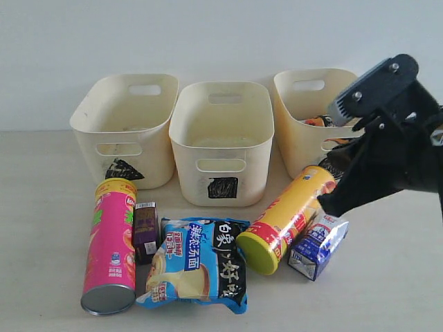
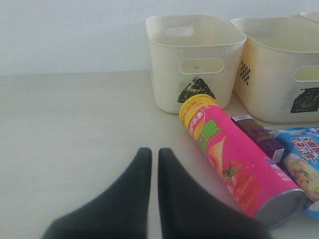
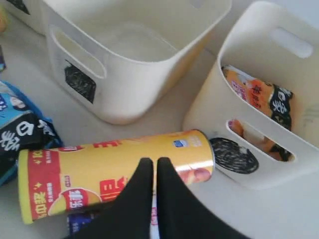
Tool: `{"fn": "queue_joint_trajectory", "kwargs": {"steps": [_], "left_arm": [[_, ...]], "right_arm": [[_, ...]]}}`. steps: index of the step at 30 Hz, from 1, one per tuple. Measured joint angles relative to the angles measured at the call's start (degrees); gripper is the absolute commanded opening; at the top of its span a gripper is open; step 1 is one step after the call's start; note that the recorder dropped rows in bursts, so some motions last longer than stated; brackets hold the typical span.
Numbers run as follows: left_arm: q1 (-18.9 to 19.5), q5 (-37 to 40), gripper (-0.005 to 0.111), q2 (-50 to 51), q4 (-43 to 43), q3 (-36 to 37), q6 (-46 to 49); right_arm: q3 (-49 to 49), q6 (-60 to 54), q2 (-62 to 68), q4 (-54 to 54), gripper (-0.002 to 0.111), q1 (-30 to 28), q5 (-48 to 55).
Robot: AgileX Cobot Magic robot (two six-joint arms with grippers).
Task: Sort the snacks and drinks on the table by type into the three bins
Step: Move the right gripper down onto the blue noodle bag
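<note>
In the exterior view, your right gripper (image 1: pixel 331 197) hangs over the yellow can (image 1: pixel 285 223), which lies on the table (image 1: pixel 41 207) before the rightmost bin (image 1: pixel 297 131).

In the left wrist view, your left gripper (image 2: pixel 155 167) is closed and empty, near the pink can (image 2: pixel 234 164).

In the right wrist view, the right jaws are closed above the yellow can, holding nothing. The orange bag (image 3: pixel 259 99) already sits in the rightmost bin. The cans look like the next step, so open the jaws first, then descend.

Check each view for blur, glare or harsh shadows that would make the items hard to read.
Exterior view: soft, even light, faint shadows under the bins, print on the blue-white noodle bag readable. Left wrist view: pink chip can sharp, left gripper a featureless dark shape. Right wrist view: softest, lettering on the yellow chip can smeared, right gripper equally dark.
</note>
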Motion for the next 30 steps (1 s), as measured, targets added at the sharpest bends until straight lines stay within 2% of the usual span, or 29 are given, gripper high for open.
{"fn": "queue_joint_trajectory", "kwargs": {"steps": [8,13,14,17,20,26,28,30], "left_arm": [[0.00,0.00,0.004,0.00,0.00,0.00,0.00],[0.00,0.00,0.004,0.00,0.00,0.00,0.00],[0.00,0.00,0.004,0.00,0.00,0.00,0.00],[0.00,0.00,0.004,0.00,0.00,0.00,0.00],[0.00,0.00,0.004,0.00,0.00,0.00,0.00],[0.00,0.00,0.004,0.00,0.00,0.00,0.00],[0.00,0.00,0.004,0.00,0.00,0.00,0.00],[0.00,0.00,0.004,0.00,0.00,0.00,0.00]], "right_arm": [[9.32,-4.29,-0.09,-0.26,0.000,12.22,-18.63],[10.77,-2.36,-0.09,-0.21,0.000,18.31,-21.16],[10.91,-0.45,0.04,-0.21,0.000,21.22,-21.58],[10.91,0.20,1.61,-0.21,0.000,25.28,-22.38],[10.91,0.20,8.52,-0.44,0.000,30.23,-26.40],[8.38,-1.80,15.76,-1.13,0.000,31.18,-24.14],[5.79,-7.41,17.09,-1.49,0.006,31.18,-19.79],[4.26,-10.67,17.32,-1.62,0.019,31.18,-17.71]]}}
